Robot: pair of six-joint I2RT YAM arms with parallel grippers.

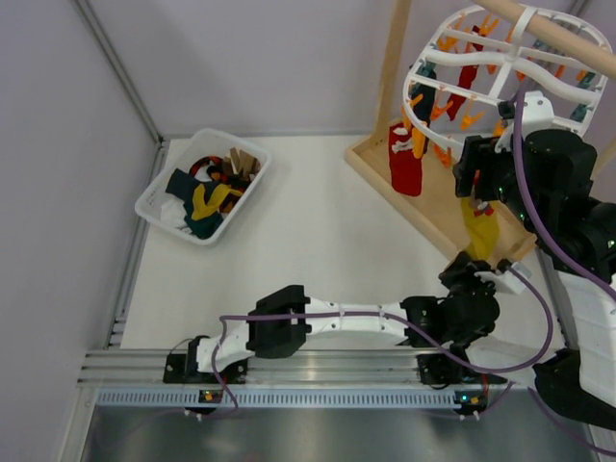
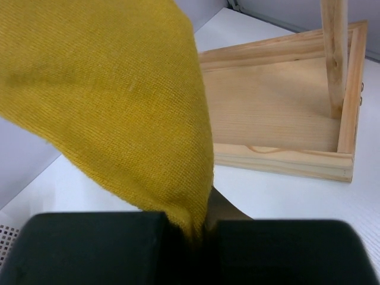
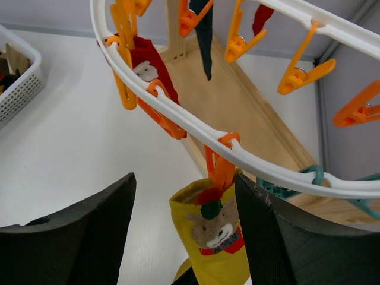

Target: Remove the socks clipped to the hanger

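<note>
sock (image 3: 211,240) clipped to hanger (image 3: 178,116), left fingers (image 2: 89,249) pinching it

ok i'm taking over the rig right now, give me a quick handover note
Left hand: shut on the lower end of the yellow sock.
Right hand: open, lined up on the orange clip that pins that sock to the hanger.
Done: a pile of socks lies in the basket.
Left: yellow sock not yet unclipped; red sock and navy sock hang clipped too.
</note>
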